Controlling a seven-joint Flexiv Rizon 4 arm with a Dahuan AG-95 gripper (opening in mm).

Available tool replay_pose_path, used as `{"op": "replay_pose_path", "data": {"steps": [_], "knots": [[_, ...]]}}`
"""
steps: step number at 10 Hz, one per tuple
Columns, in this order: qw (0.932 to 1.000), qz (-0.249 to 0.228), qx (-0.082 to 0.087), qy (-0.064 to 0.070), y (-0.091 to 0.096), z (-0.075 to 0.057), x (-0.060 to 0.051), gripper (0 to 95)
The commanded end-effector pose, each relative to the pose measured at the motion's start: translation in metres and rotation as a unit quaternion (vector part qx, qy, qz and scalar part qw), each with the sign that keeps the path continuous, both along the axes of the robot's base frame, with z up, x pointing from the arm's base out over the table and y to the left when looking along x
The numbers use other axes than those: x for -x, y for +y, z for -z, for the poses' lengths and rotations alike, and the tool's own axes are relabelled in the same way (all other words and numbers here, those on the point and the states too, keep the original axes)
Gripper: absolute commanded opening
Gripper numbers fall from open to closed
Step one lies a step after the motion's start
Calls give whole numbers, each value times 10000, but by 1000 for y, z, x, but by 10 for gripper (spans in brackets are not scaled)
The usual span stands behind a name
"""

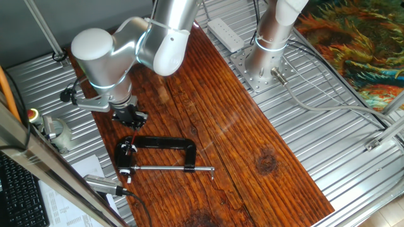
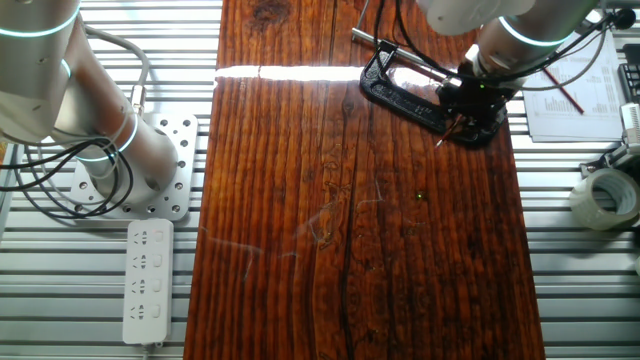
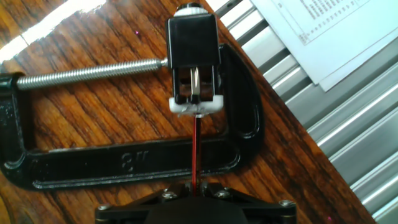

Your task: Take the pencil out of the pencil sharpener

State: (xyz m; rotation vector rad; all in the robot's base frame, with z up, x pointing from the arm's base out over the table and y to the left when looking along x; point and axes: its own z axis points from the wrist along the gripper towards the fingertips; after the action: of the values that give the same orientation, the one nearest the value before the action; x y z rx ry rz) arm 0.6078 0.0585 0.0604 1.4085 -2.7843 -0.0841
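Note:
A thin red pencil (image 3: pixel 196 149) runs straight from the mouth of the pencil sharpener (image 3: pixel 193 59), a black box with a white base, to my gripper (image 3: pixel 195 186). The fingers are closed on the pencil's back end. A black C-clamp (image 3: pixel 124 163) with a silver screw rod (image 3: pixel 93 73) grips the sharpener on the red-brown wooden table. In one fixed view my gripper (image 1: pixel 130 120) hangs just behind the clamp (image 1: pixel 170 143), with the pencil (image 1: pixel 134 136) a faint red line below it. In the other fixed view my gripper (image 2: pixel 470 100) hides the sharpener.
A second arm's base (image 1: pixel 265 63) and a white power strip (image 1: pixel 226 33) stand at the far side. Printed papers (image 3: pixel 336 31) lie on the metal slats beside the wood's edge. A tape roll (image 2: pixel 605 195) and a keyboard (image 1: pixel 19 195) sit off the board.

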Motion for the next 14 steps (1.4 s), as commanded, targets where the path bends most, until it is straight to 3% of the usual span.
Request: {"op": "replay_pose_path", "data": {"steps": [1, 9, 14], "knots": [[10000, -17, -6, -5, -1, 1, 2, 0], [9999, -158, 26, -24, -19, -1, 18, 0], [9997, -249, 30, -8, -40, -5, 36, 0]]}}
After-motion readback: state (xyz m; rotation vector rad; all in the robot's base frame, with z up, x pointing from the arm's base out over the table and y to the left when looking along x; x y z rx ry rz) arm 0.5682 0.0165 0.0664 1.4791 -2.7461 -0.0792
